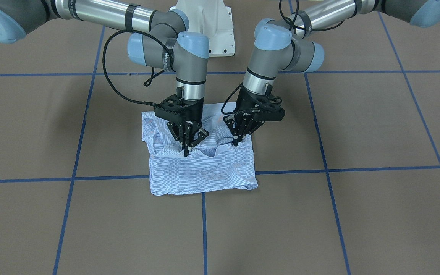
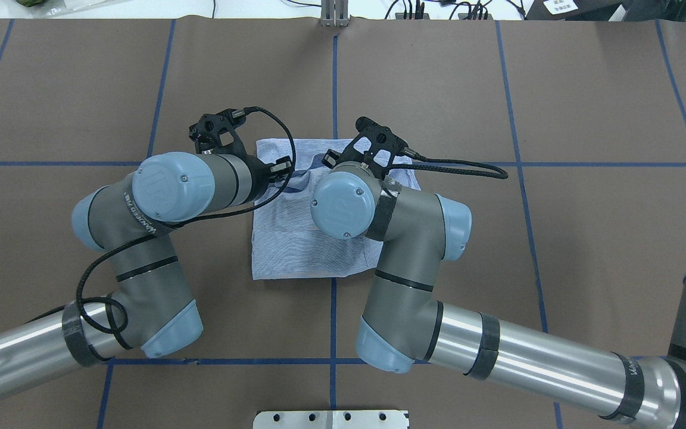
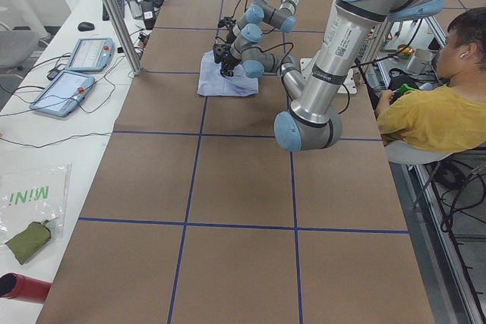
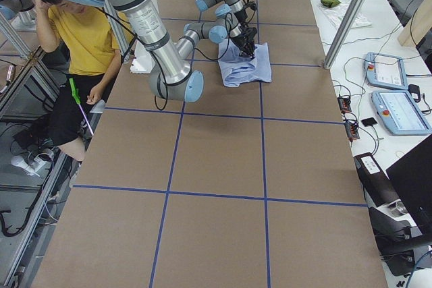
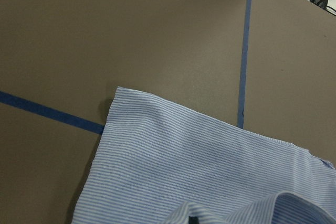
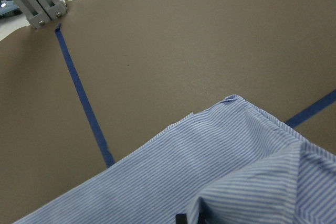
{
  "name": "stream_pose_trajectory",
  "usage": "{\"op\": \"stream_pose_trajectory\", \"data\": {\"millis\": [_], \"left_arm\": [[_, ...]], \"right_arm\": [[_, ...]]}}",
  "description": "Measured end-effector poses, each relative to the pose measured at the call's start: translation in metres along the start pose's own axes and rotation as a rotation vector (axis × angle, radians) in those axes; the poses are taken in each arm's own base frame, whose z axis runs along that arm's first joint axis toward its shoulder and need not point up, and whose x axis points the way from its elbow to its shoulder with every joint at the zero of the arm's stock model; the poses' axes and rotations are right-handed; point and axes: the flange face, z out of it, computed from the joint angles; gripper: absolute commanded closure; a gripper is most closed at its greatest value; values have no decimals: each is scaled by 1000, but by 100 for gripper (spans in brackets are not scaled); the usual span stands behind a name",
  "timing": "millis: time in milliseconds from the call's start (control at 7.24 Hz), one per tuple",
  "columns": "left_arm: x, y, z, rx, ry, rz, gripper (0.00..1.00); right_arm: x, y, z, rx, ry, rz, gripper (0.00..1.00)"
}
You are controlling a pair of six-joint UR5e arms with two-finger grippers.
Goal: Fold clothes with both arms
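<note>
The clothes are one light blue striped shirt (image 1: 204, 172), folded into a rough square on the brown table and lying between the two arms. The same shirt (image 2: 295, 250) is partly hidden under both wrists in the overhead view. My left gripper (image 1: 236, 144) points down with its fingers pinched together on a raised ridge across the shirt's middle. My right gripper (image 1: 186, 153) pinches the same ridge a short way along, also shut on fabric. Each wrist view shows striped cloth (image 5: 184, 166) (image 6: 210, 166) bunched up at the bottom edge where the fingertips are.
Blue tape lines (image 1: 204, 229) divide the brown table into squares. The white pedestal base (image 1: 204, 26) stands behind the arms. A seated person in a yellow top (image 3: 433, 111) is beside the robot. Teach pendants (image 4: 391, 72) and an aluminium post (image 3: 114, 13) line the operators' side.
</note>
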Motion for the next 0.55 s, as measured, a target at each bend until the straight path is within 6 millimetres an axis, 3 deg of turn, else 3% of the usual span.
{"op": "stream_pose_trajectory", "data": {"millis": [276,415,553], "left_arm": [[-5,-28,5,39,-5,39,100],[-9,-38,6,51,-13,51,100],[-12,-44,9,57,-21,60,83]], "right_arm": [[-1,-13,6,-4,8,-23,100],[0,-16,8,-4,12,-36,46],[1,-19,10,-4,16,-62,0]]}}
